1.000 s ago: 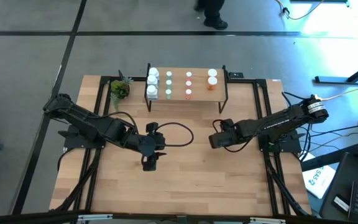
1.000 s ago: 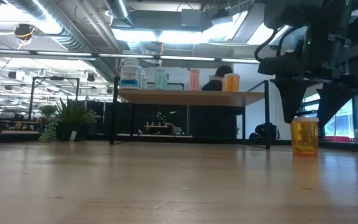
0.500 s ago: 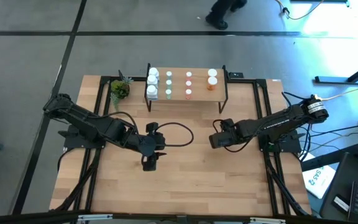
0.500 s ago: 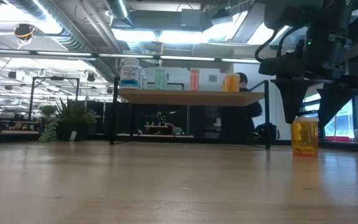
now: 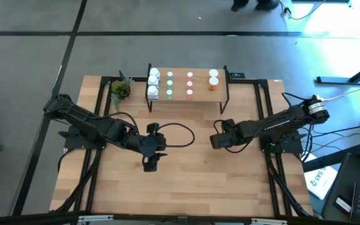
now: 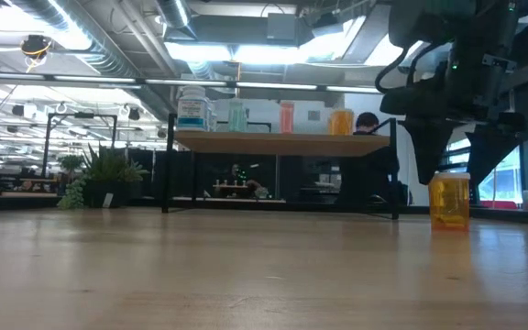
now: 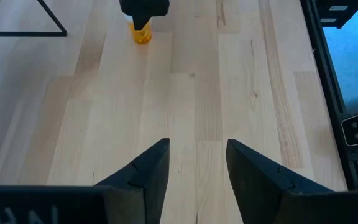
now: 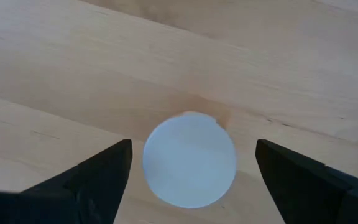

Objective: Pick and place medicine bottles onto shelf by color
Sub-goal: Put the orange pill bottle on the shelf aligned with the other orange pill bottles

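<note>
Our right gripper (image 8: pixel 188 171) hangs fingers wide apart over the last orange bottle (image 6: pixel 448 202) on the table, nothing's budged for a second (only a person walking behind). Shelf (image 5: pixel 188 89) waits; left gripper (image 7: pixel 197 168) idles open.

bottles (image 5: pixel 169 84): 11 on shelf (image 5: pixel 200 94) | orange bottle (image 6: pixel 449 202): 1 on table | plant (image 5: pixel 120 90): 1

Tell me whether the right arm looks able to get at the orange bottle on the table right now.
Probably yes. The right gripper hangs directly above the orange bottle, fingers open on either side of its white cap, neither touching. Nothing sits between them; the left gripper waits apart.
</note>
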Robot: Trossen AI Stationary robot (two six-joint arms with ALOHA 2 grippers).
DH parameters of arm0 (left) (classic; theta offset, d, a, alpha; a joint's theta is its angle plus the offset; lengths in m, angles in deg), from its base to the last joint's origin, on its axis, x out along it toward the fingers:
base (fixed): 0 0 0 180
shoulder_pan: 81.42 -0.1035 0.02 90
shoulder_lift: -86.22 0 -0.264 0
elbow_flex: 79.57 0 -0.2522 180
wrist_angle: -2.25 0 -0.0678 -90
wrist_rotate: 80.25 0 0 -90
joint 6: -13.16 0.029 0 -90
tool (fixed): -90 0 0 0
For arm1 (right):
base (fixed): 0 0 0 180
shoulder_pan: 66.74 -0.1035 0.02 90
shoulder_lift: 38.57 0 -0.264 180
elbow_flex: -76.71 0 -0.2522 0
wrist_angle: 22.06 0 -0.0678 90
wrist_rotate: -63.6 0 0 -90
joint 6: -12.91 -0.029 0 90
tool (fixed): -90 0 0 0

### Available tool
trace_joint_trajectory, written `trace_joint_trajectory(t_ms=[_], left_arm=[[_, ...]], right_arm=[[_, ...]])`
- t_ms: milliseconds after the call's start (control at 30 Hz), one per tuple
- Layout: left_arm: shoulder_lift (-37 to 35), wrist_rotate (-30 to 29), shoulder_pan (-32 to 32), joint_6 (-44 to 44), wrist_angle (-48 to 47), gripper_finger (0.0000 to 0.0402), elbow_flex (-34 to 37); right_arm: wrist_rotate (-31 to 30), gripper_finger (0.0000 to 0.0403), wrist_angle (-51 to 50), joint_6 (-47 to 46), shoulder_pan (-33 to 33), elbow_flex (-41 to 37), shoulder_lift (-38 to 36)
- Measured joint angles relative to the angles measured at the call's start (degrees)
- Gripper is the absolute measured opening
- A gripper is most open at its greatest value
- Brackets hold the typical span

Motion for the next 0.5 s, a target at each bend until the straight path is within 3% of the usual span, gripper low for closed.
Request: trace_joint_trajectory(t_ms=[500], left_arm=[[0.00, -0.02, 0.00, 0.00, 0.00, 0.0151, 0.00]], right_arm=[[0.07, 0.0343, 5.89, 0.17, -1.73, -3.71, 0.09]])
